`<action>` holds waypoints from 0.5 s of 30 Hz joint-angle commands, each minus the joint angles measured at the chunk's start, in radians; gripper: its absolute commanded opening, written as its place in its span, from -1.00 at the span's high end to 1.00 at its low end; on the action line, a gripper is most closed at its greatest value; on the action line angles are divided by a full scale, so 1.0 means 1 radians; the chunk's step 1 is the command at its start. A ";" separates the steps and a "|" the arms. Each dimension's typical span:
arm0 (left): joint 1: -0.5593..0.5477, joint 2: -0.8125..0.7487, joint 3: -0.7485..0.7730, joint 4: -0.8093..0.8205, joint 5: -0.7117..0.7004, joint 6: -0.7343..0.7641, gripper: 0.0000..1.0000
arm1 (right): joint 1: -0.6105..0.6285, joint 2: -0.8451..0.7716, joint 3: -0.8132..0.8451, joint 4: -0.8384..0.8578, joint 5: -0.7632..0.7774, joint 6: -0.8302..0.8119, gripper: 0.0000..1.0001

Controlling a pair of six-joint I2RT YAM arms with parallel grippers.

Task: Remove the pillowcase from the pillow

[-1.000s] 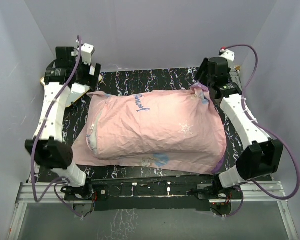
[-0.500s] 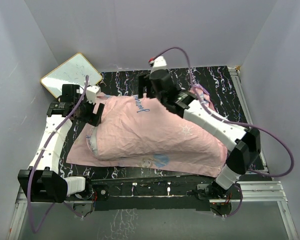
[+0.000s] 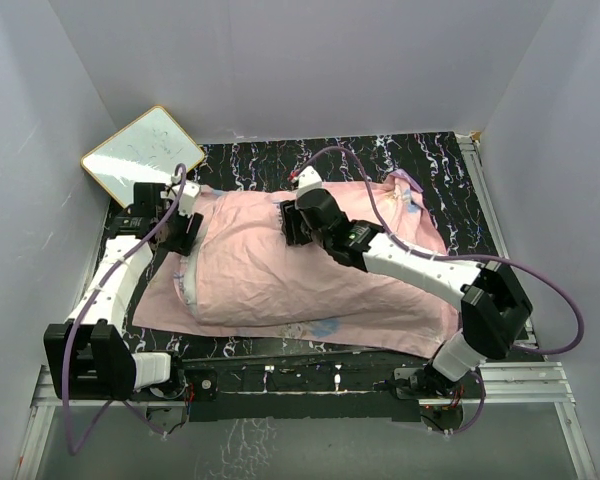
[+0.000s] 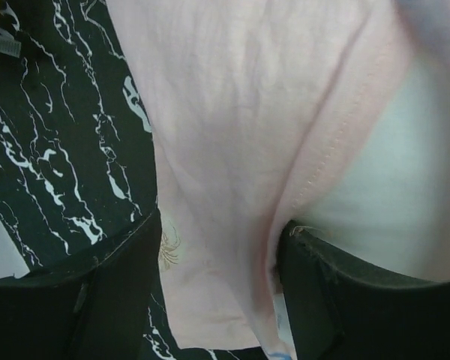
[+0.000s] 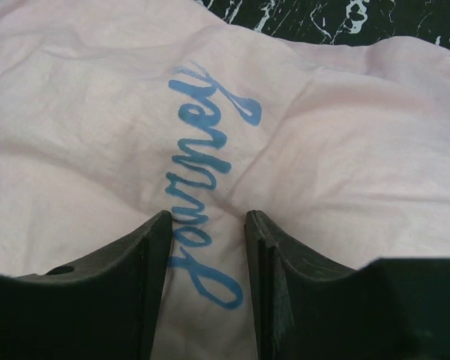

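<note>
The pale pink pillowcase lies across the dark marbled table with the pillow inside it. The white pillow shows at the sack's open left end, beside the stitched hem. My left gripper is at that end; in the left wrist view it is open, its jaws astride the hem, with a bit of blue tag at the bottom. My right gripper rests on top of the pillowcase's middle. In the right wrist view it is open, with a ridge of fabric and blue script between its jaws.
A framed whiteboard leans at the back left corner, just behind my left arm. Grey walls close in the left, back and right sides. A bunched purple corner of the pillowcase lies at the back right.
My right arm swung from the back right corner to the pillowcase's middle and came down onto it. My left arm moved from the back left to the sack's open end, uncovering the whiteboard.
</note>
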 commanded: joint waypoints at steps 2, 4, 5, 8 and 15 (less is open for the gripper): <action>0.028 0.025 -0.071 0.118 -0.109 0.035 -0.18 | -0.005 -0.059 -0.131 0.011 0.034 0.000 0.11; 0.032 0.026 -0.091 0.155 -0.151 0.041 -0.18 | -0.006 -0.063 -0.154 0.012 0.046 -0.001 0.13; 0.033 0.026 -0.102 0.180 -0.185 0.049 -0.18 | -0.005 -0.066 -0.166 0.014 0.052 -0.002 0.14; 0.037 0.032 -0.147 0.289 -0.321 0.105 -0.18 | -0.008 -0.068 -0.188 0.015 0.065 -0.005 0.15; 0.091 0.108 -0.151 0.372 -0.366 0.061 -0.17 | -0.008 -0.075 -0.221 0.032 0.042 0.007 0.15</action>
